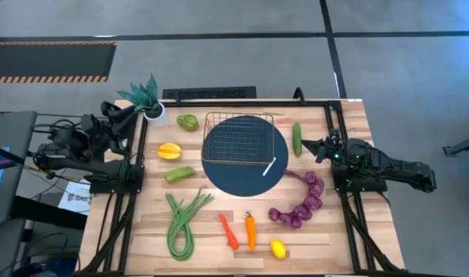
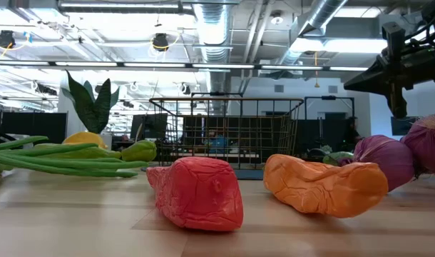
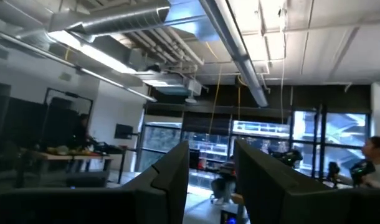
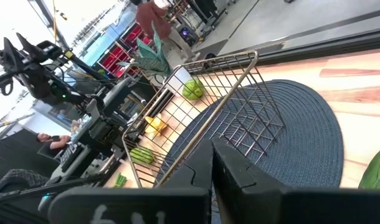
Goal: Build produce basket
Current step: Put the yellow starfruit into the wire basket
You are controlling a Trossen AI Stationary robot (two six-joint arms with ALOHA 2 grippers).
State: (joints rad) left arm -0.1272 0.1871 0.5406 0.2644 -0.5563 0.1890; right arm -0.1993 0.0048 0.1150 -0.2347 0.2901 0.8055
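Peppers lie nearest the table's front edge, the red pepper (image 1: 228,231) and orange pepper (image 1: 251,231) side by side, with the lemon (image 1: 277,248) just beside them. All three are small, the peppers long and the lemon rounded. A pinch off their middle would likely squirt them sideways, and the lemon could roll off the front edge.

Left of them, the beans (image 1: 182,223) sprawl in a loose loop. Grabbing one strand may drag the rest across the wood. To the right, the red onions (image 1: 300,204) curl in a string whose far end touches the mat (image 1: 219,178). Lifted by one end, the string would swing and might catch on the rim.

Farther back, the basket (image 1: 238,137) sits empty on the mat, so nothing is packed yet. It looks light, and a nudge or a hard drop could slide or tip it. A white stick (image 1: 270,166) lies on the mat near it.

The right gripper (image 1: 308,145) hovers next to the cucumber (image 1: 297,139), fingers together and empty. It must spread them before descending, or it will just knock the cucumber away.

Farthest off, a green fruit (image 1: 187,121) lies close to the plant (image 1: 146,98), so a reach there risks toppling the pot. The left gripper (image 3: 210,146) sits back at the table's left edge, fingers apart, holding nothing.
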